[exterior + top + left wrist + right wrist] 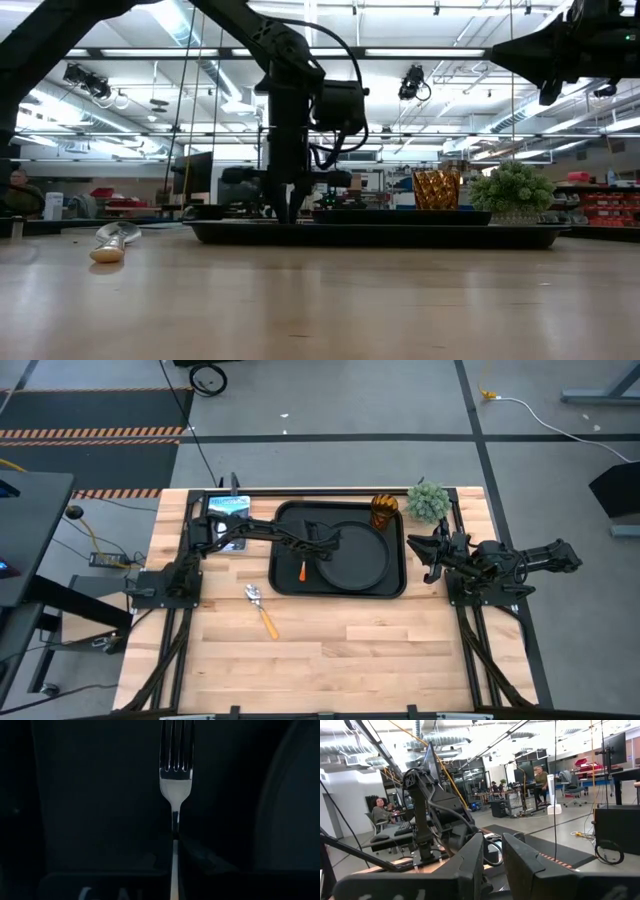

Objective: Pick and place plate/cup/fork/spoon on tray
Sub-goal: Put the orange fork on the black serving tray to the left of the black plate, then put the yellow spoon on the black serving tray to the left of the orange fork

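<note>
The black tray (285, 585) lies at the table's middle far side. The round black plate (360, 558) sits in it on the right. The amber cup (385, 511) stands upright in the tray's far right corner and shows in the low view (436, 188). The fork (175, 775) lies in the tray left of the plate, its orange-red handle (303, 571) toward the near edge. My left gripper (316, 550) reaches down into the tray, shut on the fork. The spoon (262, 609) lies flat on the table near the tray. My right gripper (432, 556) is open and empty, raised right of the tray. My left gripper pinches the fork between its two fingers at the slim stem (175, 836) where the neck meets the handle. The fingers come from above, pointing down, and lie across the fork. The tines (176, 745) stick out past the fingers. I cannot tell whether the fork rests on the tray floor.
A small green potted plant (428, 501) stands by the tray's far right corner. A small flat thing with a blue picture on it lies at the far left. Bare wood spreads along the table's near half.
</note>
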You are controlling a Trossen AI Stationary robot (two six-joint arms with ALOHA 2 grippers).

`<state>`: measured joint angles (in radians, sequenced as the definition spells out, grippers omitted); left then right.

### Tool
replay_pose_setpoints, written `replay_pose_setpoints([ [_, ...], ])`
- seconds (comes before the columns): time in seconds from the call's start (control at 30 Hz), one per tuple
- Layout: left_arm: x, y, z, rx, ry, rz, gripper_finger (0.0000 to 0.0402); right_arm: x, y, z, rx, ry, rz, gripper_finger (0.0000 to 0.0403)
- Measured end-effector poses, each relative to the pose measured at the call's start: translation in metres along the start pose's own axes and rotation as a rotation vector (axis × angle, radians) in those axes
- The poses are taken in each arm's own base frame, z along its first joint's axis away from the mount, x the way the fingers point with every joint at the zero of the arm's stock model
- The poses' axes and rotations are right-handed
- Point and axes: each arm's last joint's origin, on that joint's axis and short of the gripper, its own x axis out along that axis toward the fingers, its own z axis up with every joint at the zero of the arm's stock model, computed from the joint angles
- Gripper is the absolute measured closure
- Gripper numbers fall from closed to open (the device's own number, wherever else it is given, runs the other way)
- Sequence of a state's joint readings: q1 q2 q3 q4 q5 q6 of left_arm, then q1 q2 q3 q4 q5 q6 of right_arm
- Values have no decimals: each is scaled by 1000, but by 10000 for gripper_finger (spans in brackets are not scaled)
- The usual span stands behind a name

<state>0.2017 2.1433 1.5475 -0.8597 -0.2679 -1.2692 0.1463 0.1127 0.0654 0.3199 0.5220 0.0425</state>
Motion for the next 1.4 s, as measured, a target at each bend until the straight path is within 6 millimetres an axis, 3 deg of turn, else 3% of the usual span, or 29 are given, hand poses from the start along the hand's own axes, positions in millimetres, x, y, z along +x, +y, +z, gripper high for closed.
replay_pose_setpoints([
  [0.43, -3, 1, 0, 13, -22, 8, 302, 0, 0, 0, 0, 0, 0, 325],
  [0.67, -43, 8, -7, 59, -24, -20, 283, 0, 0, 0, 0, 0, 0, 325],
  [0.8, -72, 7, -33, 98, -27, -70, 283, 0, 0, 0, 0, 0, 0, 325],
  [0.97, -90, 7, -80, 120, -25, -69, 283, 0, 0, 0, 0, 0, 0, 325],
  [1.2, -107, 24, -139, 79, -39, 35, 283, 0, 0, 0, 0, 1, 0, 325],
  [1.4, -119, 43, -169, 45, -100, 123, 309, 0, 0, 0, 0, 0, 0, 325],
])
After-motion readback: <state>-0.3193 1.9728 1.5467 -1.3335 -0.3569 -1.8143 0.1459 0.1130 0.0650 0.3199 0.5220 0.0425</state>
